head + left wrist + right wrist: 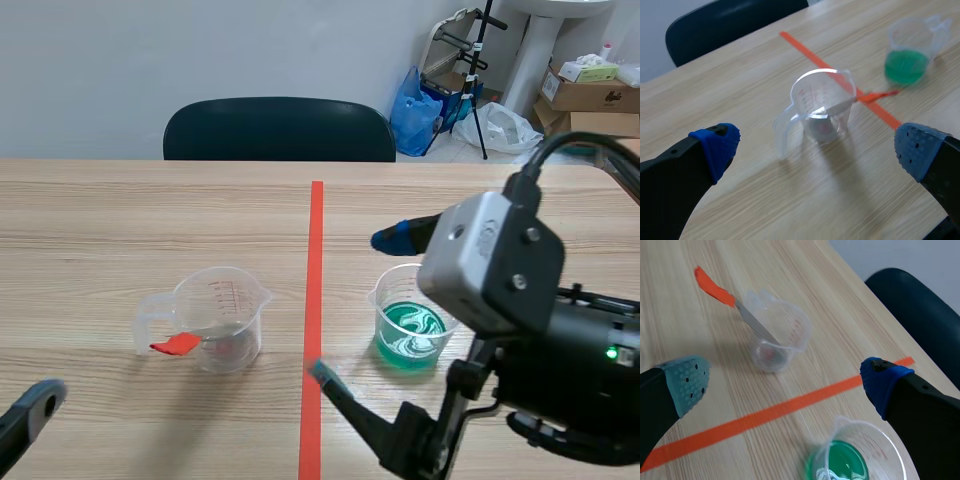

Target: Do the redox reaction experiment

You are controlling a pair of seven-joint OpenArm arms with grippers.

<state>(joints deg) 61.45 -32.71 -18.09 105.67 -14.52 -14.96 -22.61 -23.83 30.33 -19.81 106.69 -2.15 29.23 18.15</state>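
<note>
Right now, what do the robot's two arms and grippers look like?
Both arms are black with thick two-finger grippers. The left gripper has blue dotted pads on both fingers. The right gripper has one blue pad and one grey-green pad. The right arm carries a grey box with dark screws, a green light and a black cable.
</note>
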